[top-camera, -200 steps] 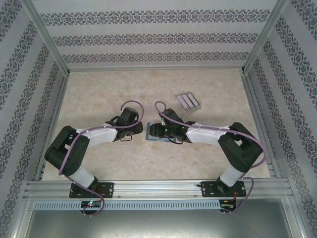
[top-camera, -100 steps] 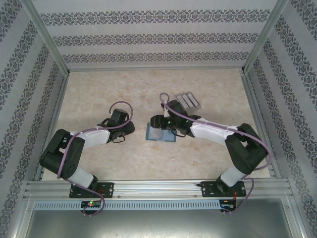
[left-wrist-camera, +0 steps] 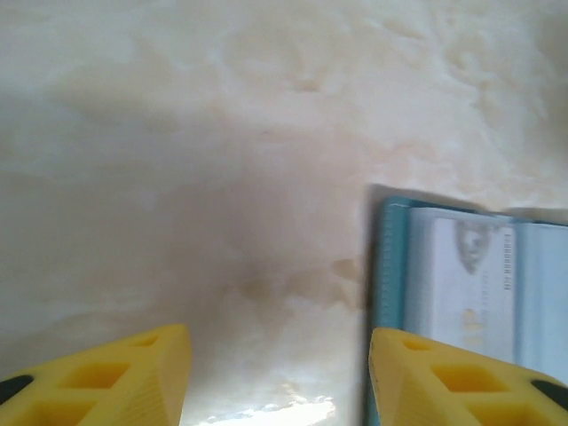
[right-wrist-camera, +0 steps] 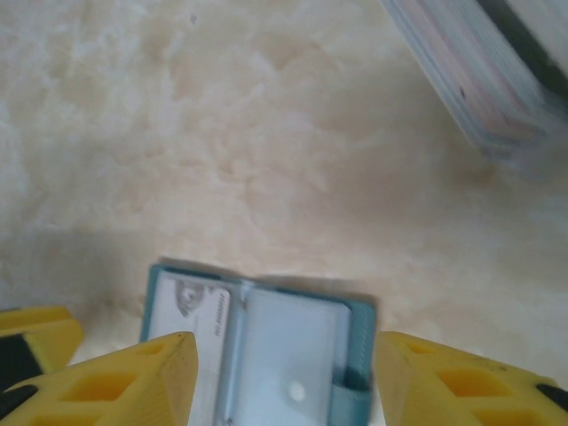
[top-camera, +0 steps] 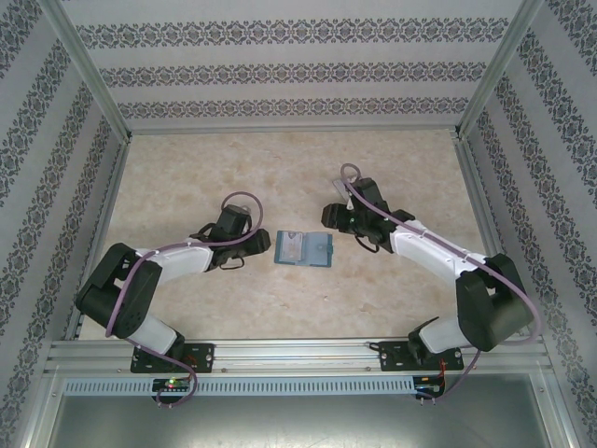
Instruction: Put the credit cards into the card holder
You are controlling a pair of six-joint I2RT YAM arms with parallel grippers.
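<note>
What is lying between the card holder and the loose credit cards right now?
Nothing. In the right wrist view, a stretch of bare tabletop separates the open card holder from the credit cards at top right.

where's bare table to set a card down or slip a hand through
Free: the far strip of table along the back wall, and the near strip between the card holder and the arm bases. Crowded: the middle, where the left claw and right claw sit by the holder, with the credit cards just beyond.
</note>
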